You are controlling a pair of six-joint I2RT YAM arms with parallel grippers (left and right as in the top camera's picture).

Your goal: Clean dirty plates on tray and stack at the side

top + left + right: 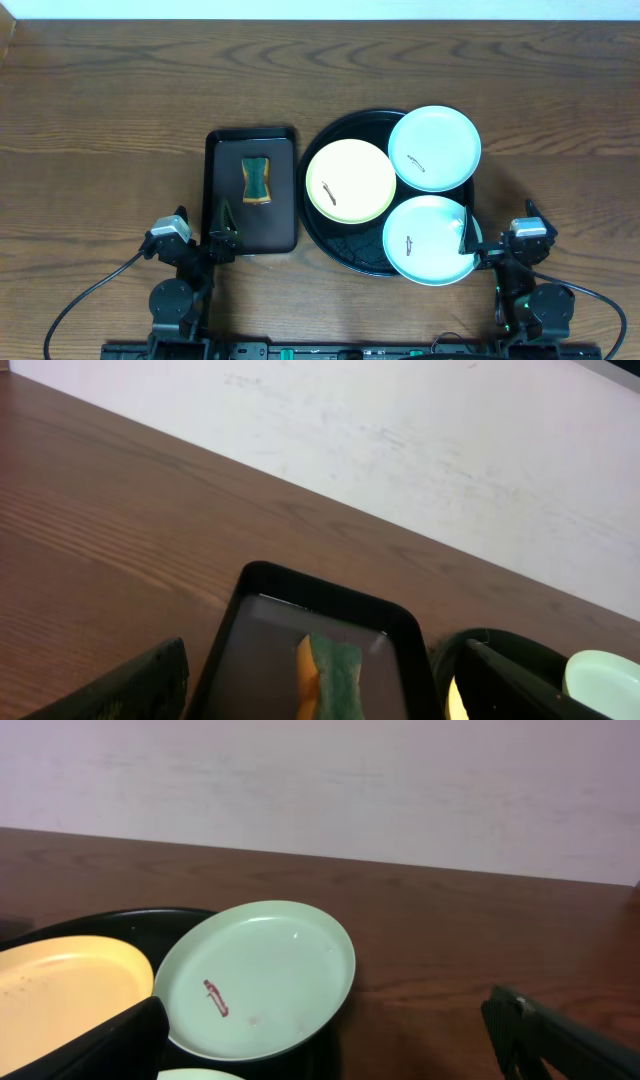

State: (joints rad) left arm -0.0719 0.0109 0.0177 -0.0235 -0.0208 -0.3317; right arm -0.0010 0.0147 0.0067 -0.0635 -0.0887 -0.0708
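Round tray (345,252): floor mostly covered by yellow plate (350,181), far mint plate (434,148) and near mint plate (425,240). Rim hidden where both mint plates overhang it. Brown marks on the plates are too small to identify.

Left wrist view: tray cropped at bottom edge. Sponge (330,678), left of tray, also cropped there.

Right wrist view: yellow plate cut by left edge and partly behind a finger (100,1045) of right gripper (325,1020). Near mint plate shows only as a sliver.

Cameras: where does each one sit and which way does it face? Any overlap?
Overhead: above table, straight down; round tray, three plates, rectangular tray, left gripper, right gripper at bottom.
Left wrist: low, facing wall; sponge; own fingers.
Right wrist: low, facing wall; mint plate, yellow plate; own fingers.
Shared: overhead and left wrist both show the sponge.
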